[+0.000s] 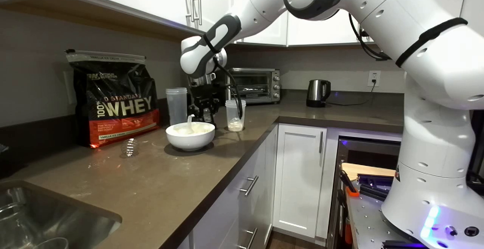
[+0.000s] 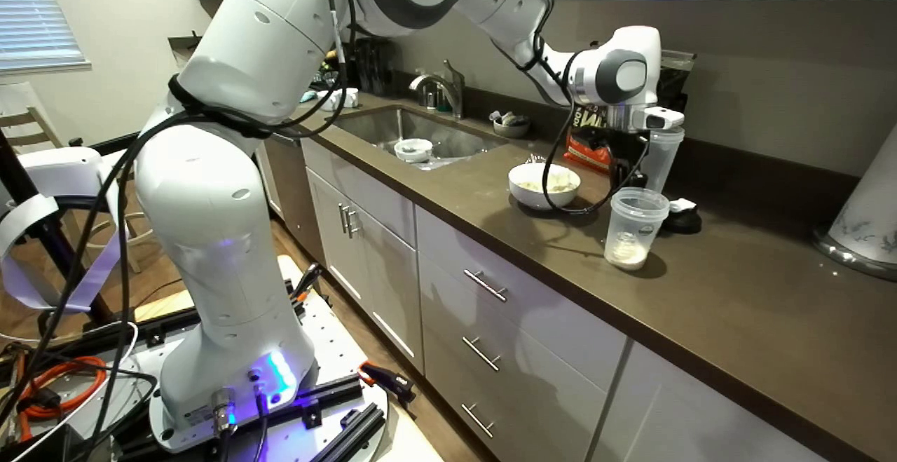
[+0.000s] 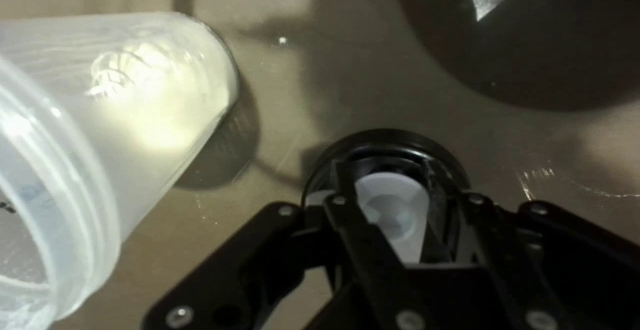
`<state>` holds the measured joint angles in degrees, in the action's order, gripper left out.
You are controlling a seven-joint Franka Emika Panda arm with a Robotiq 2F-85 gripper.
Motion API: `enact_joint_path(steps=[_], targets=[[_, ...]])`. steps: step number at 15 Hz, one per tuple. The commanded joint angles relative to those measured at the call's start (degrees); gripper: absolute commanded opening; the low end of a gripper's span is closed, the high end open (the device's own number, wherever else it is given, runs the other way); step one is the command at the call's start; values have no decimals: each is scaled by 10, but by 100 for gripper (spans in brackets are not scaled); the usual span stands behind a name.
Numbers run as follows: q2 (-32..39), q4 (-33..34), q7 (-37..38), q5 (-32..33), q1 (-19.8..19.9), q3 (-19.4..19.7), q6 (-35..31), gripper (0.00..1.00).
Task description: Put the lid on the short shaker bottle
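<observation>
Nearest the wrist camera stands the short shaker bottle (image 3: 135, 129), one of two see-through bottles, upright and open-mouthed on the worktop (image 2: 757, 315), with whitish matter (image 3: 165, 99) and looped wire (image 3: 111, 77) showing inside. Across a narrow strip of surface, the gripper (image 3: 386, 180) points down over a black lid (image 3: 387, 142), its jaws straddling the pale raised cap (image 3: 392, 205); I cannot tell whether they clench it or merely surround it, nor whether the lid is the black-and-white piece (image 2: 681, 219) seen beyond the short shaker bottle in an exterior view. Counted besides: one taller bottle (image 1: 176, 107), one white bowl (image 1: 189, 141) with a single white handle (image 1: 190, 119) standing up from its pale contents (image 1: 202, 128), one wire ball (image 1: 129, 148) lying near one large bag (image 1: 113, 96). As for room, the short shaker bottle sits in from the front edge (image 2: 525, 260), the white bowl to one side and a broad stretch of worktop to the other, reaching a pale cylinder (image 2: 869, 195); taller bottle and bag stand towards the wall (image 2: 743, 83). Print on the bag reads "100% WHEY" in large letters, part of "STANDARD" and "VANILLA ICE CREAM", the last on the top strip and again near the foot.
</observation>
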<state>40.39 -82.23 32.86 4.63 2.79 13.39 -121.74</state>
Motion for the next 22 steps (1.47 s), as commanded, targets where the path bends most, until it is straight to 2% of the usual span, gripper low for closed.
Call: enact_joint_path(steps=[1,8,22], targets=[[-23,-27,-12,-10,4,-9,-18,12],[-52,-67,-15,-8,-1,-14,-37,12],[-168,-197,-26,-5,-9,-24,-87,12]])
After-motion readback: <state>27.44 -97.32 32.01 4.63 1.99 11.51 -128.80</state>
